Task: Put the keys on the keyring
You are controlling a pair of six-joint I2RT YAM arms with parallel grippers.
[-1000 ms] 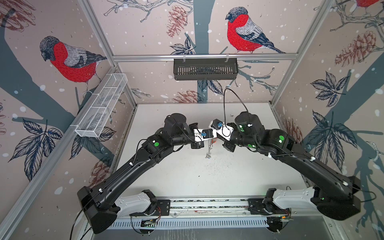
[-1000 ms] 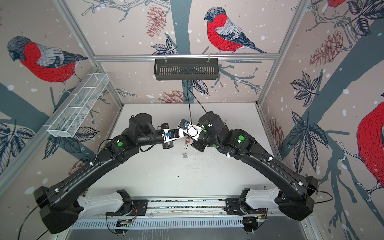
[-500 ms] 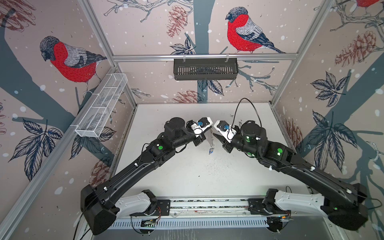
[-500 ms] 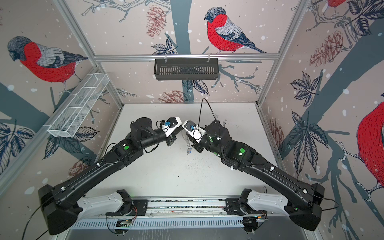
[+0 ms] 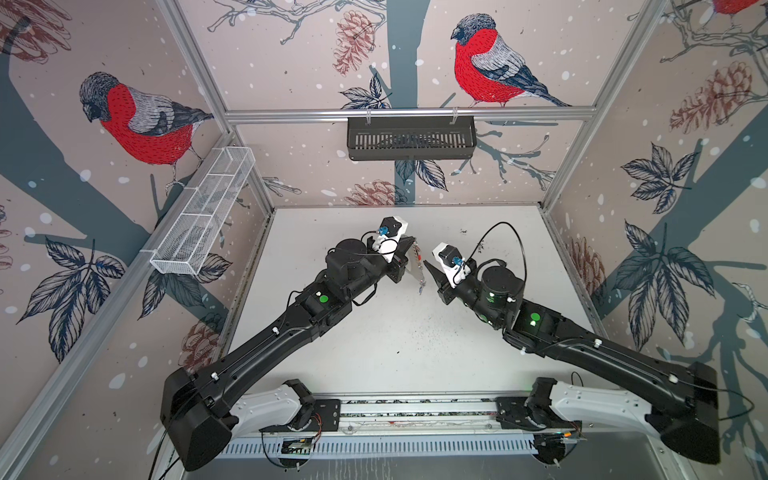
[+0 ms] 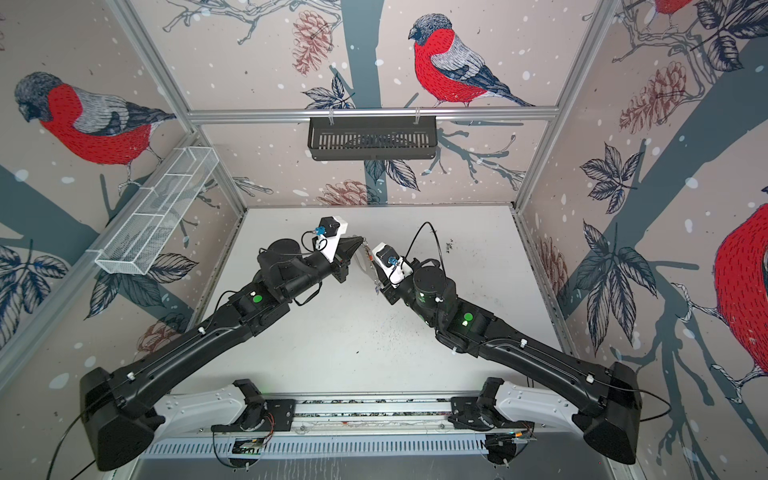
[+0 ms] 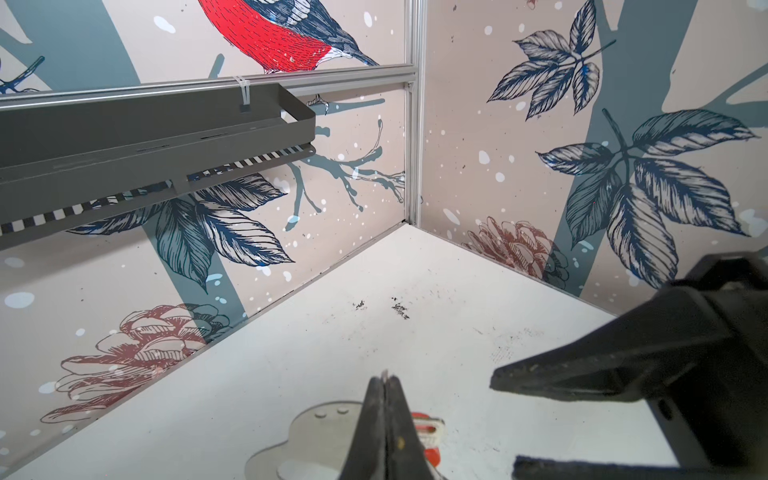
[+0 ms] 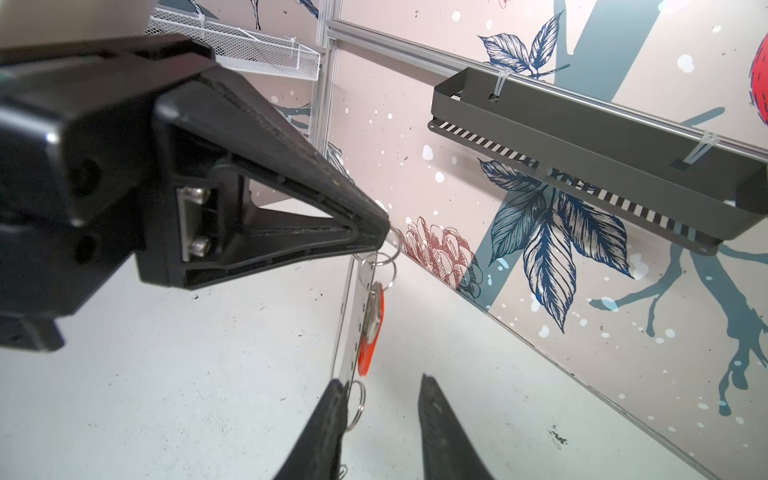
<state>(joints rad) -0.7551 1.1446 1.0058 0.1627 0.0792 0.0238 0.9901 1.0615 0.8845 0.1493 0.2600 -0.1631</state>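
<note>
On the left wall, a white mesh basket [image 5: 203,220] is fixed to the frame rail, above the table [image 5: 395,353]. The left arm reaches in from the near left corner toward the table's middle, with the left gripper [image 5: 411,243] raised above the surface. Its jaws are fully closed and clamp the upper end of the keyring [image 5: 419,270], a flat see-through grey plate that hangs downward from the tips, off the table. In the left wrist view the fingers [image 7: 374,419] are pressed together across the plate. In the right wrist view the plate appears edge-on, with small metal rings [image 8: 384,266] just below the grip. From these rings hang the keys [image 8: 374,309], and their red-orange tag [image 8: 365,353] hangs beside the plate's edge. Behind this group, a dark slotted basket [image 5: 411,137] is mounted on the back wall rail. Immediately to the right of the plate is the right gripper [image 5: 430,270], also raised. Its jaws stand apart and clamp nothing. One finger [image 8: 328,419] lies just beside the plate's lower end and a lower ring [image 8: 358,405]; contact cannot be determined. The right arm extends back to the near right corner.
</note>
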